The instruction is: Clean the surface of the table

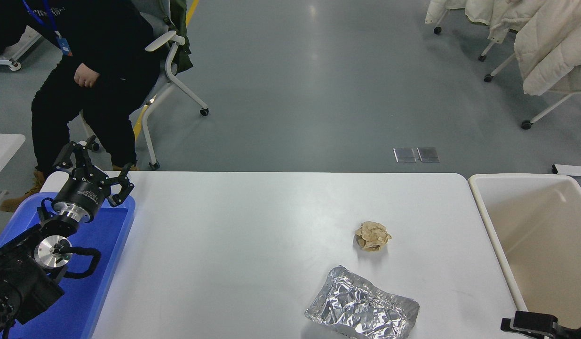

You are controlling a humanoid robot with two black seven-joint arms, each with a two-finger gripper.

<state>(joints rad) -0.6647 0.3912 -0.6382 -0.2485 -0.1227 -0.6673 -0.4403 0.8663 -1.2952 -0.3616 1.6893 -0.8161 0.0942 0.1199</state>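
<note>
Silver foil wrapper (362,310) and a crumpled brown paper ball (373,236) lie near-right on the white surface (252,226), close to the cream bin (535,235) at its right end, probably meant to receive them. Left claw (93,167) hangs parked over the blue tray (107,263), fingers spread. Right claw (530,324) is mostly cut off at the lower right corner; I cannot tell its state.

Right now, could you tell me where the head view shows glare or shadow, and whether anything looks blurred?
Head view: sharp throughout; soft ceiling-light glare on the grey floor; the crumpled foil glints brightly; the brown paper wad casts only a faint shadow on the table surface; the right gripper is cropped at the edge.
</note>
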